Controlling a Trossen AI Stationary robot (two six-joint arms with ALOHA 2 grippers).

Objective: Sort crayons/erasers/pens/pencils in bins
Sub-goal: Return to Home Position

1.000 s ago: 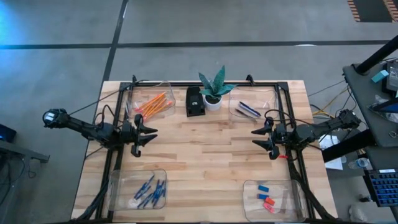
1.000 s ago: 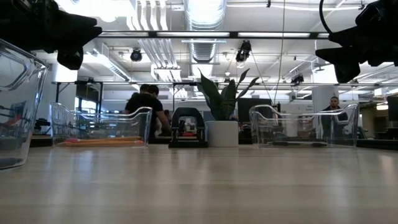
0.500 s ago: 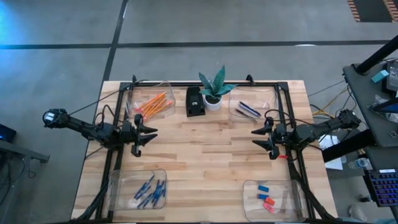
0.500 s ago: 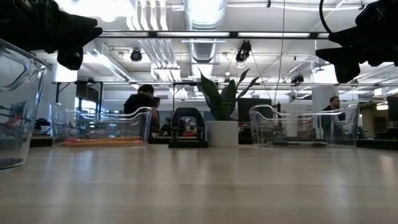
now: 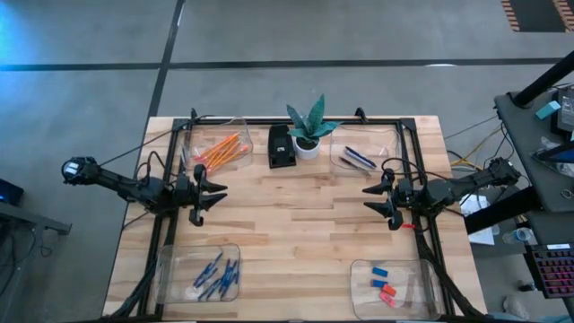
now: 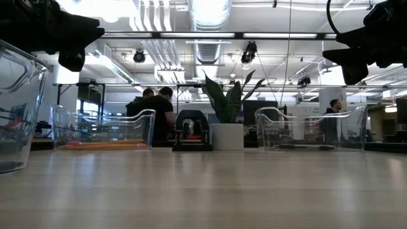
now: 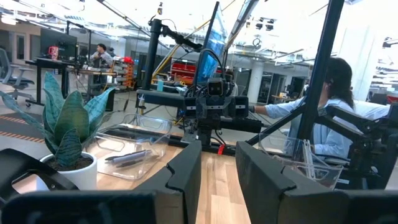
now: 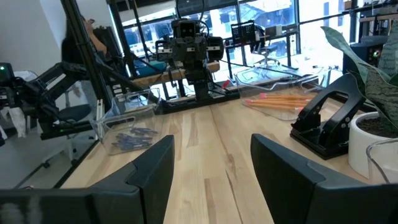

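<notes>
while four clear plastic bins [image 5: 215,144] hold sorted sticks and erasers [image 5: 384,287] beyond both fingers, left gripper [image 5: 212,197] and right gripper [image 5: 378,201] hover spread, empty, facing across the wood-plank tabletop [image 5: 296,233].

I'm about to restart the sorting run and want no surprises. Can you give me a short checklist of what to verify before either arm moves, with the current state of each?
1. Left gripper open and holding nothing: ok.
2. Right gripper open and holding nothing: ok.
3. Long orange pencils inside their clear plastic bin: ok.
4. Short blue crayons in the near-left clear bin, small red-pink and light blue erasers in the near-right clear bin: ok.
5. Dark and blue-and-white pens in the far-right clear bin: ok.
6. Small red thing on the wooden table beside the right arm, a stray item or not: cannot tell.
</notes>
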